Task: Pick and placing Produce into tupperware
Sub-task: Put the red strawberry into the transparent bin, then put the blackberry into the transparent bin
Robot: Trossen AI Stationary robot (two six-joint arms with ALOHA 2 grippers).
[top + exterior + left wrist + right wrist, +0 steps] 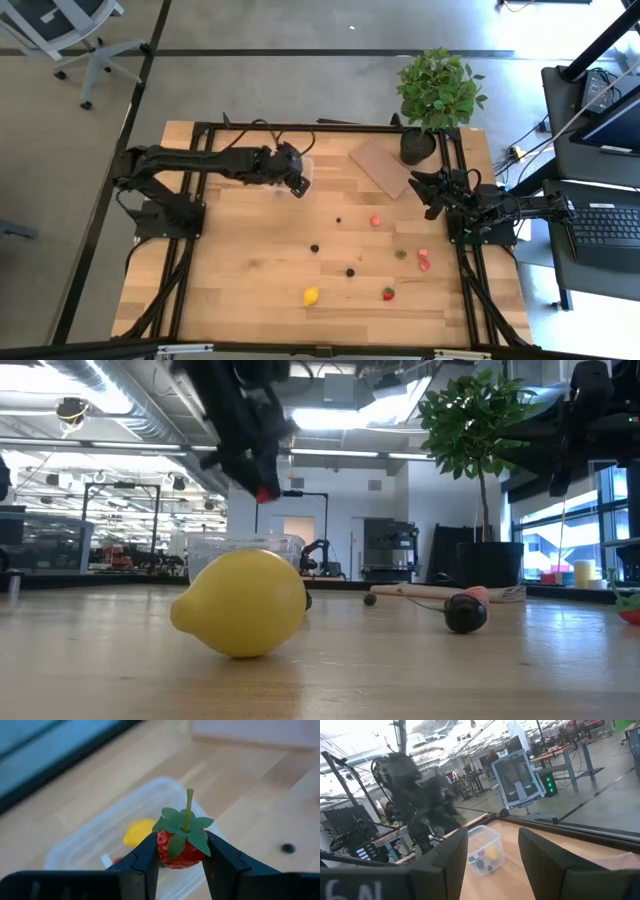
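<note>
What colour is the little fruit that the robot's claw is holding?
Red, with green leaves and stem: a strawberry pinched in the left gripper. It shows best in the left wrist view.

We find the tupperware (291, 176) in the tabletop's (240, 260) far half, just left of centre, the left tool (181, 851) directly above it, clamping a strawberry (180, 846). Produce pieces lie inside. The board (382, 166) and plant (437, 92) sit far right, the right tool (420, 186) just beside the board. A lemon (311, 296) and loose pieces lie across the near half.
</note>
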